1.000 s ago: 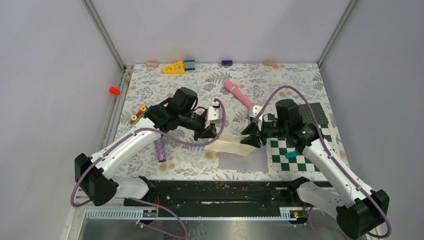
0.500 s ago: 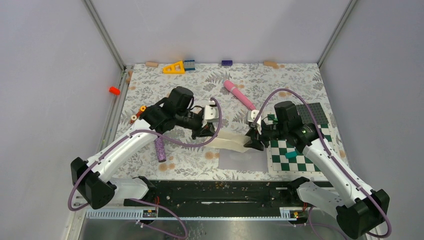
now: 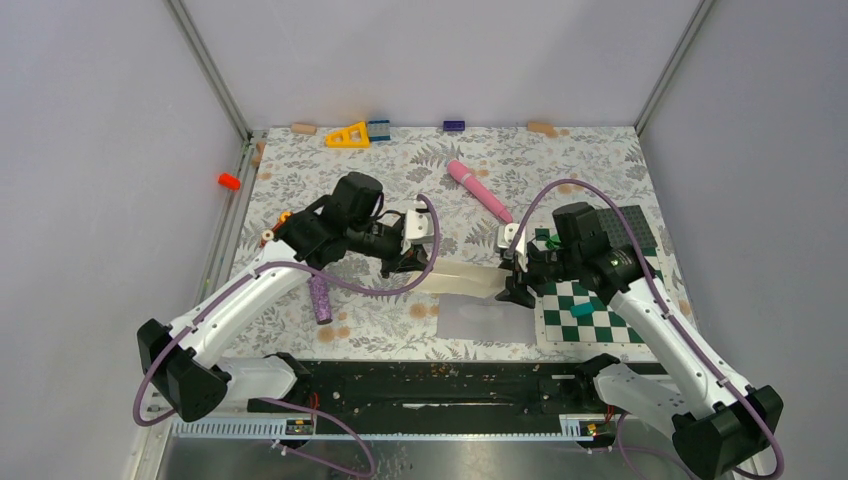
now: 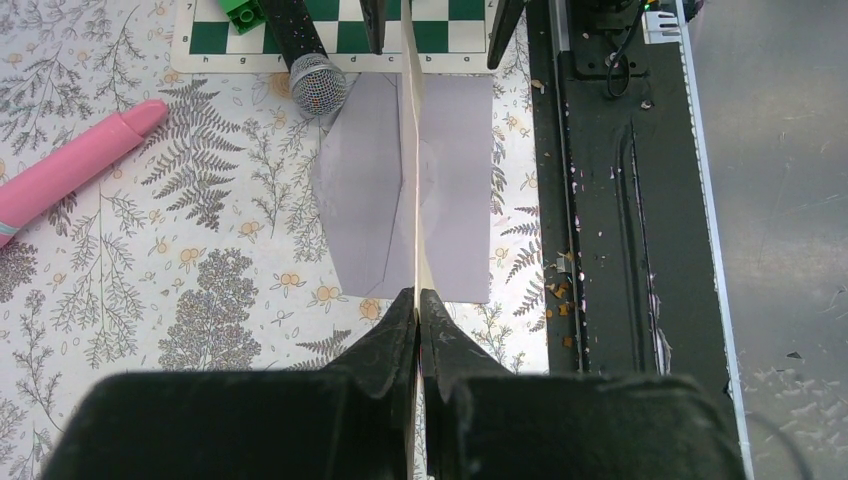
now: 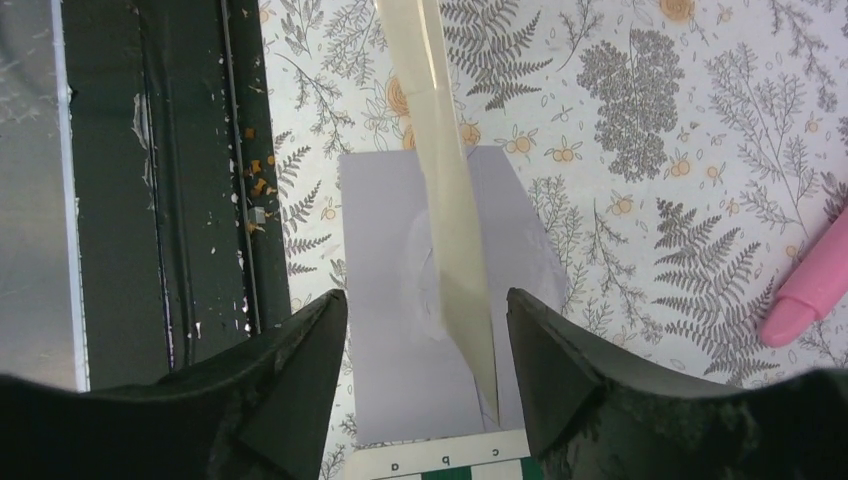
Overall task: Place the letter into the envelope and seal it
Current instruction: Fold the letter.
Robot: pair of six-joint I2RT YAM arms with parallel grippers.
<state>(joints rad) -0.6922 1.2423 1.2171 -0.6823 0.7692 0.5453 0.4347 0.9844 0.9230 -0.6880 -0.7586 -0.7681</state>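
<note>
The cream folded letter (image 3: 466,278) hangs in the air between my two grippers. My left gripper (image 3: 414,264) is shut on its left end; in the left wrist view the letter (image 4: 412,180) shows edge-on, running out from the shut fingertips of the left gripper (image 4: 416,296). My right gripper (image 3: 512,287) is open, and the letter's right end (image 5: 452,250) lies between its spread fingers without touching either. The pale grey-lavender envelope (image 3: 487,321) lies flat on the table just below the letter, and also shows in the left wrist view (image 4: 455,190) and the right wrist view (image 5: 385,300).
A green-and-white checkerboard mat (image 3: 590,325) with a teal block (image 3: 582,310) lies right of the envelope. A pink cylinder (image 3: 478,187) lies behind it and a purple glittery stick (image 3: 320,298) to the left. A microphone (image 4: 315,80) rests by the mat. The black rail (image 3: 430,380) runs along the near edge.
The left gripper has risen a little with the letter. The right gripper has shifted slightly right. The letter now stretches straighter over the envelope.
</note>
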